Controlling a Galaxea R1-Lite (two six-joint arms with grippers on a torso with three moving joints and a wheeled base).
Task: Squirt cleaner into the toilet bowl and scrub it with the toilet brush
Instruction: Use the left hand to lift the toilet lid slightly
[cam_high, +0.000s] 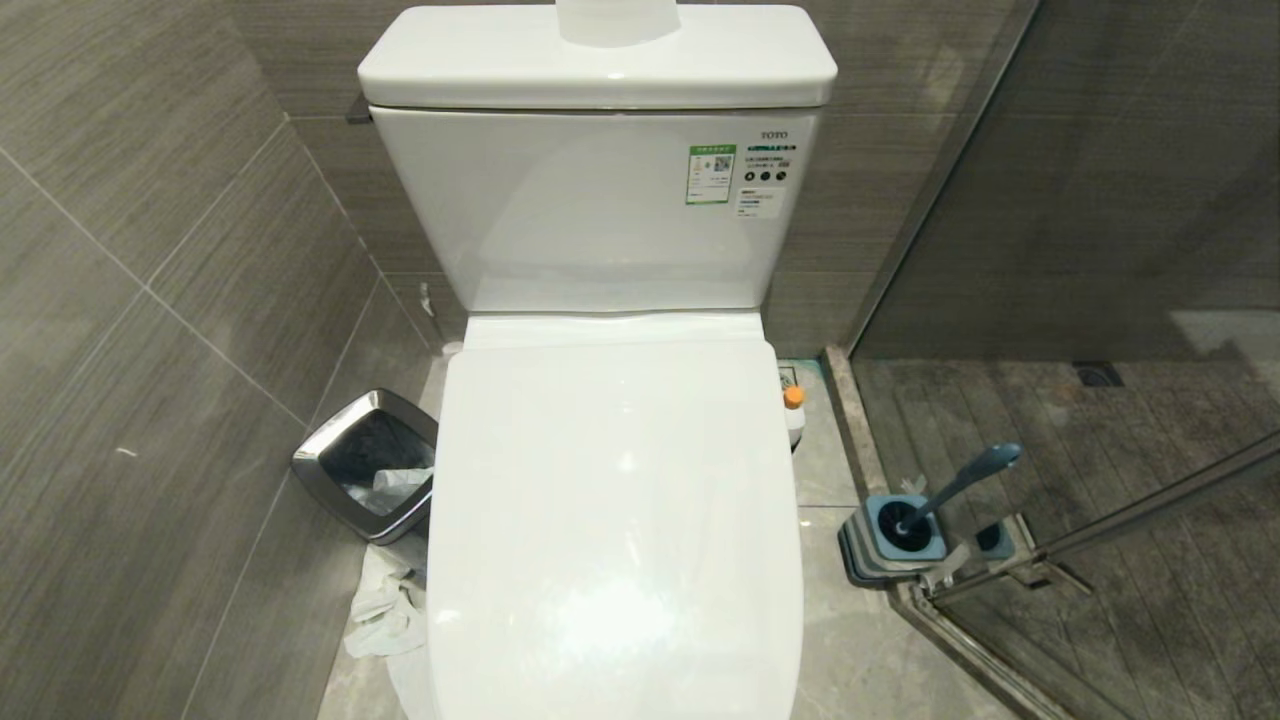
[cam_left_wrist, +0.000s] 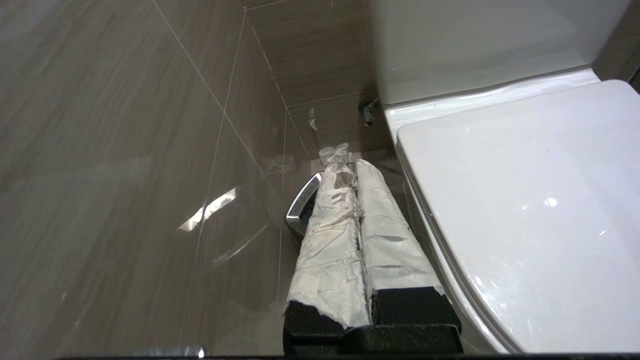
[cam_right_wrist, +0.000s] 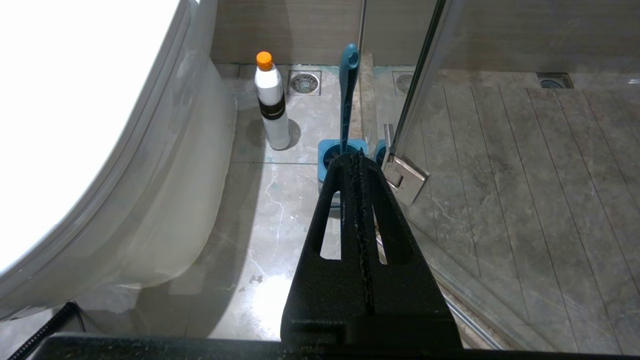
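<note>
The toilet's white lid (cam_high: 615, 520) is down, so the toilet bowl is hidden. The cleaner (cam_high: 794, 408), a white bottle with an orange cap, stands on the floor to the right of the toilet and shows in full in the right wrist view (cam_right_wrist: 273, 107). The toilet brush (cam_high: 968, 476) leans in its blue holder (cam_high: 903, 532) by the glass door. My left gripper (cam_left_wrist: 349, 162), its fingers wrapped in white, is shut and empty beside the toilet's left side. My right gripper (cam_right_wrist: 353, 158) is shut and empty, pointing at the brush (cam_right_wrist: 348, 95). Neither arm shows in the head view.
A steel-rimmed waste bin (cam_high: 368, 465) stands left of the toilet, with crumpled tissue (cam_high: 385, 610) on the floor before it. The tank (cam_high: 600, 200) rises behind the lid. A glass shower door with a metal hinge (cam_right_wrist: 405, 175) closes off the right side.
</note>
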